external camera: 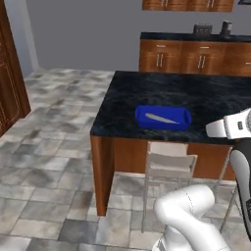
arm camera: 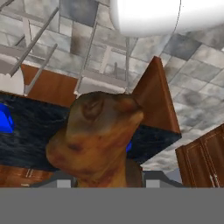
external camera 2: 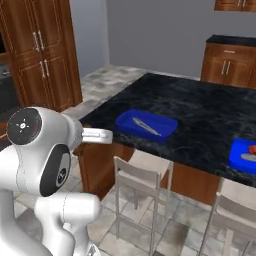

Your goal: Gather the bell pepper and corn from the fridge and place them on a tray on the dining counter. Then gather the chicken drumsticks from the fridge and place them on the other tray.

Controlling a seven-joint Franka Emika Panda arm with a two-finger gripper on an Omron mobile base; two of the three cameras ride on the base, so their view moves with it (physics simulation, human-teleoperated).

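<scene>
An orange-brown chicken drumstick (arm camera: 98,135) looms large in the hand view, and my gripper (arm camera: 107,177) is shut on it; the fingertips show on either side of the drumstick. This view is rolled upside down, looking past the drumstick at the dining counter (arm camera: 30,135). A blue tray (external camera: 163,118) with a thin silver utensil lies near the front edge of the counter's black top (external camera: 196,93), seen too from the right base camera as tray (external camera 2: 146,124). The other tray (external camera 2: 243,155) sits at the right edge there and holds the red bell pepper (external camera 2: 253,149).
Grey stools stand along the counter's near side (external camera: 169,164) (external camera 2: 142,172) (external camera 2: 235,210). Brown wall cabinets (external camera: 196,56) line the back wall, and tall wood cabinets (external camera 2: 42,55) rise on the left. Tiled floor lies open to the counter's left (external camera: 49,162).
</scene>
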